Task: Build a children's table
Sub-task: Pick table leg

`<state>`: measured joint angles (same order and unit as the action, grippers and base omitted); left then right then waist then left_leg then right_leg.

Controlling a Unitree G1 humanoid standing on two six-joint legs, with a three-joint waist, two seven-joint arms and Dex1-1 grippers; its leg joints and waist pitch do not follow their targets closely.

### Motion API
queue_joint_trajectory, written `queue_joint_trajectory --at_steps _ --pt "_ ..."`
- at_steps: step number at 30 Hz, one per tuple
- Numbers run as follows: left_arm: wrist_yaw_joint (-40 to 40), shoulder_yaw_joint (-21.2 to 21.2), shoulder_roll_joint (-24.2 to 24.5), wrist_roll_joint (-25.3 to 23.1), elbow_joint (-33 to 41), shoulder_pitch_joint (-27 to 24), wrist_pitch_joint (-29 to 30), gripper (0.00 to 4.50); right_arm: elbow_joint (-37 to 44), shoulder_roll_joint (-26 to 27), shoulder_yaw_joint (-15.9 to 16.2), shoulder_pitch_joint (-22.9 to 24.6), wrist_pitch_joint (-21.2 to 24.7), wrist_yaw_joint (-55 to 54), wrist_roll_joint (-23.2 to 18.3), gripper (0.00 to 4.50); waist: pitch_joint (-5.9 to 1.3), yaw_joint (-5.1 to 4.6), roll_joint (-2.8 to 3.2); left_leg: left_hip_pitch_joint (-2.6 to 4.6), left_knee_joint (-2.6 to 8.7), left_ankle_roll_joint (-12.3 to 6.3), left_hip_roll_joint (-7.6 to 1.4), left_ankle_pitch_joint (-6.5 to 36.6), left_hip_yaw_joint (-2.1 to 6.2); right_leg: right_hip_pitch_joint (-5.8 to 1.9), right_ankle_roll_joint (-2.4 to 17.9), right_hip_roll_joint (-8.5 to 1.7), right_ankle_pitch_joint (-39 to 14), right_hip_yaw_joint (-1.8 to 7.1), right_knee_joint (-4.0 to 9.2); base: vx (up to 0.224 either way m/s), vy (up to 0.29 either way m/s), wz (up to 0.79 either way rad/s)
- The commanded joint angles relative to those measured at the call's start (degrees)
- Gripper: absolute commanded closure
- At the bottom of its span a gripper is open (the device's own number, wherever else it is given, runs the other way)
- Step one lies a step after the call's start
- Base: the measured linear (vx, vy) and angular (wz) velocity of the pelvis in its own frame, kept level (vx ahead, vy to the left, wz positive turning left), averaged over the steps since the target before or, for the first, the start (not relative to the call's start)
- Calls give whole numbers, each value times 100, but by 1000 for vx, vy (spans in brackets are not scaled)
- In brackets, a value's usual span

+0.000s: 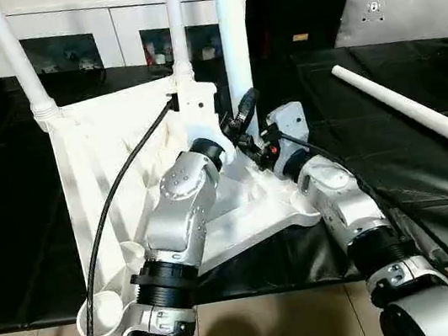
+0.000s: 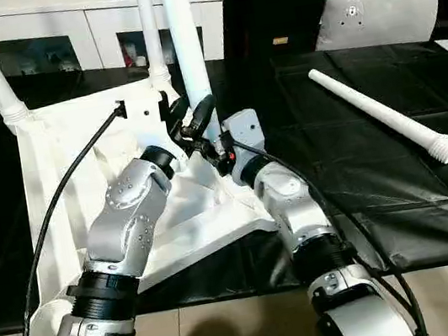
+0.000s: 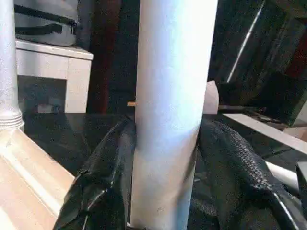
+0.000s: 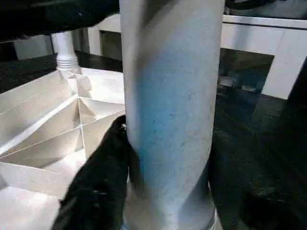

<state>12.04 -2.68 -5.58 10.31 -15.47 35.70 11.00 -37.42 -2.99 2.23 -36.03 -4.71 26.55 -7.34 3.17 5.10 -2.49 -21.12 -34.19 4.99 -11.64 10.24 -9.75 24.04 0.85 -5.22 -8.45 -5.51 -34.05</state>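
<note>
The children's table top (image 1: 97,171) lies upside down on the black-covered surface, ribbed side up. Two white legs (image 1: 14,56) (image 1: 176,22) stand in its far corner sockets. A third leg (image 1: 233,30) is held upright over the table top. My left gripper (image 3: 168,127) is shut on it, a black finger (image 3: 110,163) pressed to each side. My right gripper (image 1: 256,129) reaches the same leg (image 4: 168,120) lower down, near its collar. A fourth leg (image 1: 411,108) lies loose to the right. The near-left socket (image 1: 102,311) holds nothing.
A white cabinet (image 1: 99,26) with glass doors stands behind the work. A pale grey cushion (image 1: 404,11) leans at the back right. A black cable (image 1: 118,202) crosses the table top to my left arm. The black cover's (image 1: 9,210) front edge runs close below my forearms.
</note>
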Motion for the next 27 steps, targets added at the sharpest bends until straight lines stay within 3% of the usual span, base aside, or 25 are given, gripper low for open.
queue_joint_trajectory --at_steps 1,8,9,13,15,17,20,21,24,27 --pt "-39 75 21 -36 -101 109 -5 265 175 -97 -39 -38 -109 304 -183 170 -411 7 -35 16 411 -297 -127 1264 -6 -353 810 -293 -1547 263 381 0 0 0" --pt "207 134 203 81 -90 102 -80 266 484 -422 -216 123 -54 1045 -577 104 -422 27 -55 16 400 -375 -133 1138 -6 -365 877 -297 -1432 262 359 0 0 0" --pt "350 142 284 125 -88 108 -56 266 612 -502 -325 145 143 1330 -815 101 -423 34 -53 21 395 -407 -133 1141 -10 -366 889 -301 -1441 263 364 0 0 0" --pt "517 153 378 172 -99 116 -31 266 711 -613 -418 151 346 1602 -1026 56 -418 38 -49 18 398 -424 -132 1104 -6 -368 912 -291 -1445 257 364 0 0 0" --pt "949 232 545 417 -64 117 98 266 883 -931 -549 127 936 2189 -1454 56 -425 51 -53 18 391 -438 -132 1078 -5 -378 926 -302 -1477 257 364 0 0 0" --pt "1198 226 631 538 -18 99 179 266 926 -1045 -555 116 1124 2382 -1548 56 -419 75 -51 20 391 -468 -136 1026 -6 -381 957 -292 -1450 257 354 0 0 0" --pt "1768 266 803 914 141 63 405 266 1005 -1327 -479 91 1585 2891 -1707 56 -424 80 -77 9 382 -432 -128 999 -13 -388 975 -300 -1506 252 348 0 0 0" --pt "2143 344 896 1265 304 69 650 266 1090 -1566 -349 91 1994 3399 -1817 56 -420 87 -68 12 381 -421 -132 990 -13 -380 1002 -304 -1520 253 349 0 0 0" --pt "2524 320 1019 1487 434 70 853 266 1133 -1745 -215 92 2219 3803 -1851 56 -419 112 -81 22 373 -444 -144 973 -16 -378 1078 -304 -1467 251 336 0 0 0" --pt "3430 112 1313 1860 666 29 1182 266 1046 -2010 53 25 2302 4345 -1742 56 -412 127 -88 24 373 -415 -139 964 -19 -370 1081 -315 -1588 250 334 0 0 0"
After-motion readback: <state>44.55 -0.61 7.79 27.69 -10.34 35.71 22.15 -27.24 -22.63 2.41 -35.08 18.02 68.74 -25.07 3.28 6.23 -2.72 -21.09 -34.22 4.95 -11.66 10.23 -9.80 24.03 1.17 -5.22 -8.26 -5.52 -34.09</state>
